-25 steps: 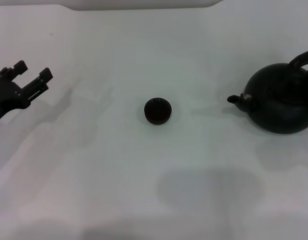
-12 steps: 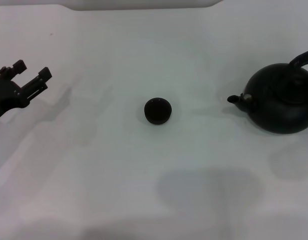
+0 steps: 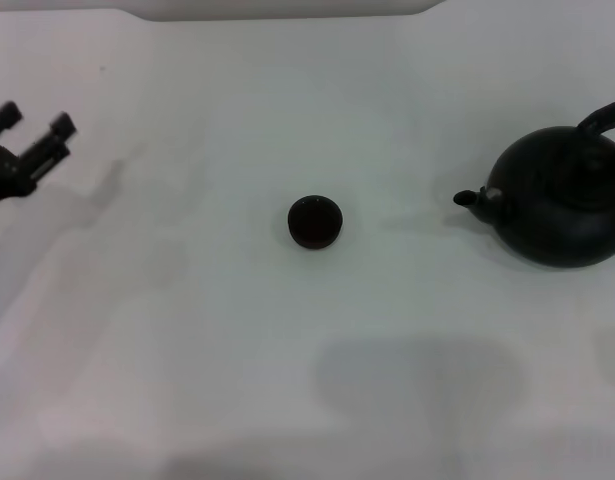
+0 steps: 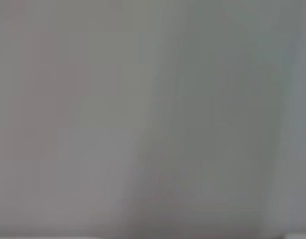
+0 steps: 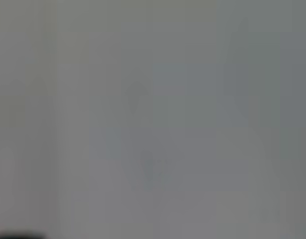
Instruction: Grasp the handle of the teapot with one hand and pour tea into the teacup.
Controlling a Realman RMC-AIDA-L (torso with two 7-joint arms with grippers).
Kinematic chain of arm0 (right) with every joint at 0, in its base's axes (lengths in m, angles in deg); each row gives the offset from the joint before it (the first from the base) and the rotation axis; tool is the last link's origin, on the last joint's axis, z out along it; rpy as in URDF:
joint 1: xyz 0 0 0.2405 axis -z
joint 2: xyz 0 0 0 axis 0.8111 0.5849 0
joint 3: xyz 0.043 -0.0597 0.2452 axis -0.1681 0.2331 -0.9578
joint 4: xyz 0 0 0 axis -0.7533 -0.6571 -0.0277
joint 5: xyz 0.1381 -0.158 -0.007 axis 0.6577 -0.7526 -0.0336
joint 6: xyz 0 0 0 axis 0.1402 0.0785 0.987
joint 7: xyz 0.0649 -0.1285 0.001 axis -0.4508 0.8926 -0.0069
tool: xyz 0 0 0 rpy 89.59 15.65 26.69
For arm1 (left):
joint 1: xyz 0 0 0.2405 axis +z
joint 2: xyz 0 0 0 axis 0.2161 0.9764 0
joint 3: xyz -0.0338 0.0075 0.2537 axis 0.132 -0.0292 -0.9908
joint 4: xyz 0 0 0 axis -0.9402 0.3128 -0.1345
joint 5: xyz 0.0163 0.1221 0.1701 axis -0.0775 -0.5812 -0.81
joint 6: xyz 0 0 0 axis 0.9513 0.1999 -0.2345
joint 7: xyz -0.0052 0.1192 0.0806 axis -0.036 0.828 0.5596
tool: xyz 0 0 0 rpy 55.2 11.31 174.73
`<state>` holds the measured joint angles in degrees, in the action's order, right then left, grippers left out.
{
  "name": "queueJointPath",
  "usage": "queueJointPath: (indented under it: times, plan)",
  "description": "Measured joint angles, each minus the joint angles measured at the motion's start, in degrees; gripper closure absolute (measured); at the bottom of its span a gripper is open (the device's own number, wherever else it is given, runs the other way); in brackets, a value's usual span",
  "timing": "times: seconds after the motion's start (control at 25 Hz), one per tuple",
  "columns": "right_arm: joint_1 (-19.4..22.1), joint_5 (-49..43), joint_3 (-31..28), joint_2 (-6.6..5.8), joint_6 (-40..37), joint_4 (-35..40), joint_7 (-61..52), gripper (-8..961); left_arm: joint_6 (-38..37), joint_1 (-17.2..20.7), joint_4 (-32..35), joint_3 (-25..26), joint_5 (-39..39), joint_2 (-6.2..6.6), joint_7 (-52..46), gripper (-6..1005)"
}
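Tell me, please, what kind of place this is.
Probably a test bench for a robot, not a real tea room: a bare white table holds only a black teapot and a small teacup, and the left gripper, open, hovers at the table's left edge.

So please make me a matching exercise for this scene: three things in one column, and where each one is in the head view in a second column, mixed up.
Things:
1. teacup
2. teapot
3. left gripper

Places:
A. at the left edge, above the table, fingers apart
B. near the middle of the table, standing alone
C. at the right edge, spout pointing toward the middle

Pairs: 1-B, 2-C, 3-A
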<state>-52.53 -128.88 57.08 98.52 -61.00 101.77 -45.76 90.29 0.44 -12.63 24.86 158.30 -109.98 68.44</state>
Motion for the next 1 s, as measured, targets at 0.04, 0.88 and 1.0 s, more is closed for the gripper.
queueJointPath:
  times: [0.04, 0.88, 1.0]
  plan:
    - [-0.98, 0.03, -2.59, 0.0, -1.73, -1.96, 0.15, 75, 0.1, 0.0, 0.02, 1.28, 0.01, -0.3, 0.58, 209]
    - [-12.9, 0.22, -13.96, 0.08, -1.7, -13.94, 10.09, 75, -0.35, -3.56, -4.22, 7.58, 6.93, -1.08, 9.23, 209]
    - [-13.83, 0.22, -14.24, 0.08, -1.63, -14.6, 11.43, 75, -0.42, -3.83, -4.29, 7.76, 6.97, -1.13, 9.81, 209]
